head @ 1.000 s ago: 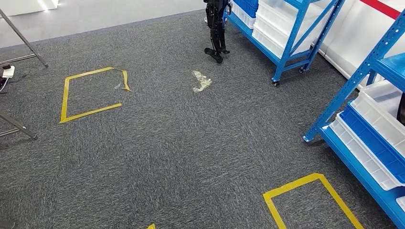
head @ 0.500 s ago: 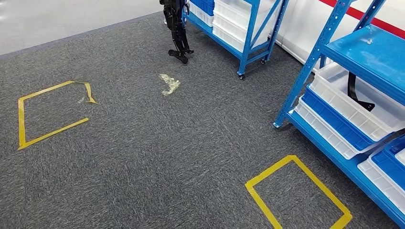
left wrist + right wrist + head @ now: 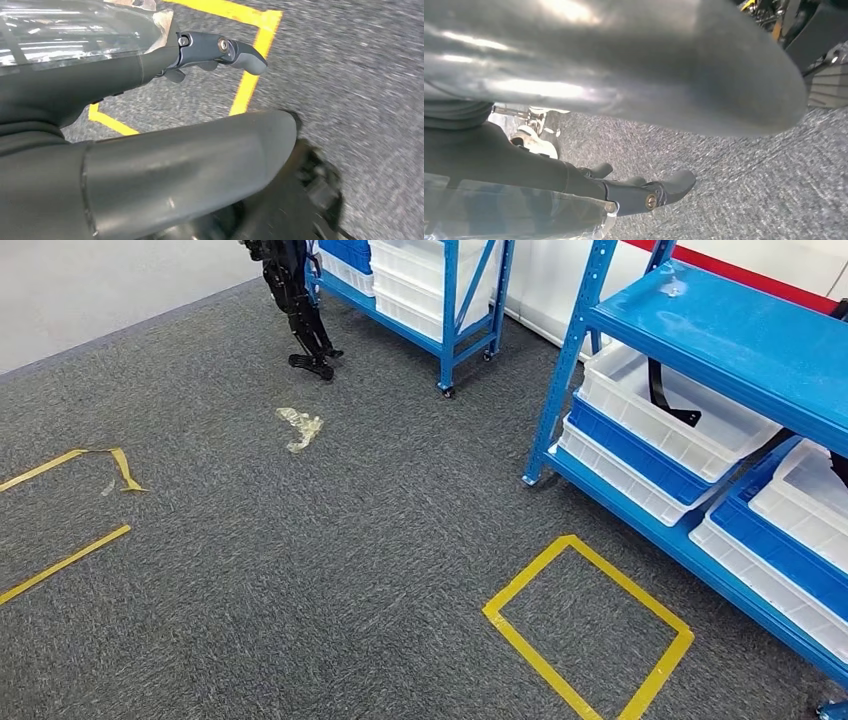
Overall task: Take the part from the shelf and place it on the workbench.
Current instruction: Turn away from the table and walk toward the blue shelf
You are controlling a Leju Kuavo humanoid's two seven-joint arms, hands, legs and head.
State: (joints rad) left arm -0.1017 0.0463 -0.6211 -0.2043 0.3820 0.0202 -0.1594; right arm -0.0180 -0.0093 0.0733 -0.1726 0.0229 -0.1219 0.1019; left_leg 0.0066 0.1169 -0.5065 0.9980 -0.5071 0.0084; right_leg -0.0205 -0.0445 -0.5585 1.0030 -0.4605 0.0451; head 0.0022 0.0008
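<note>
Evidently on approach: both arms hang, left hand (image 3: 220,52) and right hand (image 3: 644,192) loosely spread, holding nothing; shelf (image 3: 700,340) with black part (image 3: 668,400) at two o'clock.

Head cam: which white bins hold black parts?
The upper white bin under the near shelf's blue top; a black part leans inside. The neighbouring white bin to the right partly shows another.

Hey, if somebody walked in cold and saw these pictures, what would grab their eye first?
Probably the bright blue shelf on the right, its lower level packed with white bins, two holding black parts. Next, the yellow tape square on the grey carpet in front of it.
</note>
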